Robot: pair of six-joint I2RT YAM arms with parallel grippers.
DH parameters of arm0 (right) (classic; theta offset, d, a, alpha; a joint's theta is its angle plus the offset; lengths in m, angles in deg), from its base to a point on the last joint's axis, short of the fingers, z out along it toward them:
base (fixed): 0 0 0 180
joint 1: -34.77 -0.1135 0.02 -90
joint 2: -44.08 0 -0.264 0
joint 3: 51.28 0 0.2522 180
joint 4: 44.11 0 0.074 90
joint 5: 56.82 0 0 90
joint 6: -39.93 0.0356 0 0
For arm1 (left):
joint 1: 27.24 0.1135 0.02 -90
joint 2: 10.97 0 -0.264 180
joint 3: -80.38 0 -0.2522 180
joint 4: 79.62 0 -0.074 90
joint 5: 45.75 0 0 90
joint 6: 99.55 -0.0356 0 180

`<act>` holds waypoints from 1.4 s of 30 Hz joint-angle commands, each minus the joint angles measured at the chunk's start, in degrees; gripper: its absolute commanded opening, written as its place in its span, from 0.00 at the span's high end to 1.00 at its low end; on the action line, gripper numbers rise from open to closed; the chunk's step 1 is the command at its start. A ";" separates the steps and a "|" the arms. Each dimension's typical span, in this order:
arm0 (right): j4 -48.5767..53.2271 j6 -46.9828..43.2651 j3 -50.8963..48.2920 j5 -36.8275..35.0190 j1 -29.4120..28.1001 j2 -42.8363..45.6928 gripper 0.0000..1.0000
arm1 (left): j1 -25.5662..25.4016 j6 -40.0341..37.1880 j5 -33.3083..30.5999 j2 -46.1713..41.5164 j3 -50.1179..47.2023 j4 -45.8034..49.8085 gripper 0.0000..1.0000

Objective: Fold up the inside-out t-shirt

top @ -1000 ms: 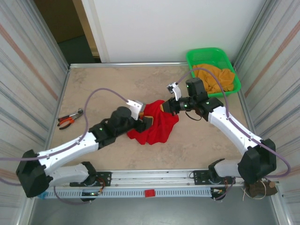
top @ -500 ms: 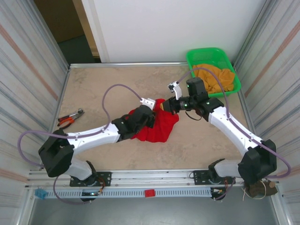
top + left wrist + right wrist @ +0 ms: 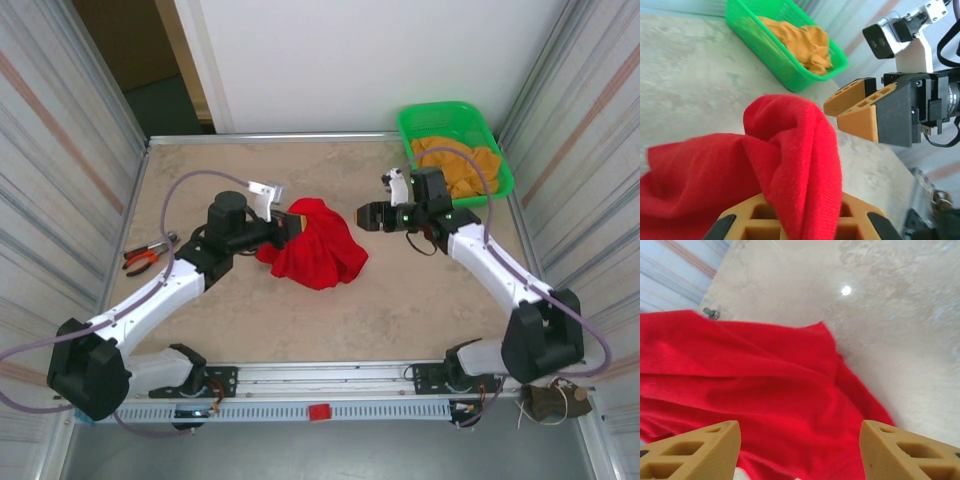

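Two arms reach in over the beige table (image 3: 210,175). Red t-shirt (image 3: 320,258) sits bunched in a rumpled heap approx mid-table, between both grippers, not laid flat; sleeves & neck can't be made out.

L gripper (image 3: 292,224) is at the heap's upper-left edge, jaws narrow & clamped on a fold of the shirt. In L wrist view red fabric runs up from between its tan fingers (image 3: 740,225) & stands in a raised ridge w/ a rounded peak. Fabric near the clamp looks lifted off the surface. Rest of the heap lies on the table, draping to the right & toward the near edge.

R gripper (image 3: 366,216) is just beside the heap's upper-right side, pointing at it, w/ a bit of bare table between per top view. Its jaws stand wide, holding nothing. R wrist view has both fingertips (image 3: 695,450) far apart at the bottom corners, red cloth spread beyond them, none pinched.

Green basket (image 3: 445,118) sits at the far right corner, well apart from the shirt, w/ an orange-yellow cloth (image 3: 458,165) crumpled inside. Pliers (image 3: 148,256) w/ red-orange handles lie near the table's left edge, also well apart from the shirt.
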 commanded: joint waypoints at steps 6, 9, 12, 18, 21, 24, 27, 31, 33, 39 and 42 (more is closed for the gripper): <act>-12.15 9.21 -7.19 -10.39 -11.82 7.50 0.28 | -0.22 4.54 8.21 -0.17 0.29 -4.32 1.00; -15.71 10.44 -4.50 -8.41 -13.14 1.77 0.28 | -0.72 4.50 8.50 0.98 1.20 -3.25 1.00; -17.37 10.51 -1.11 -7.42 -14.86 -3.02 0.31 | -1.37 4.26 8.50 1.72 1.80 -2.57 1.00; -15.96 8.47 -1.16 -5.09 -12.83 -3.54 1.00 | -0.35 5.32 4.11 0.08 -0.05 -2.17 0.97; -16.03 8.78 -5.34 -3.25 -8.71 1.01 1.00 | 3.22 8.31 2.66 -1.43 -3.77 -5.47 0.98; -15.95 9.12 -8.59 -1.65 -4.83 4.42 1.00 | 6.65 11.15 4.49 -1.48 -6.72 -9.50 1.00; -14.63 8.28 -9.89 -1.28 -3.23 5.77 1.00 | 7.23 11.00 4.85 -0.89 -7.12 -9.59 1.00; -13.30 8.20 -10.50 -3.38 -1.84 6.17 1.00 | 7.23 10.54 4.97 -0.47 -7.46 -9.29 1.00; -11.82 9.10 -10.13 -4.94 -1.44 5.73 0.77 | 7.23 10.93 5.87 -0.40 -7.98 -10.49 1.00; -13.39 21.10 -12.50 -14.04 -8.31 9.94 0.22 | 6.57 11.86 6.40 -0.82 -8.53 -12.50 1.00; -11.72 27.61 -11.09 -22.03 -14.19 10.35 0.17 | 6.22 11.67 6.22 -0.79 -8.14 -12.34 1.00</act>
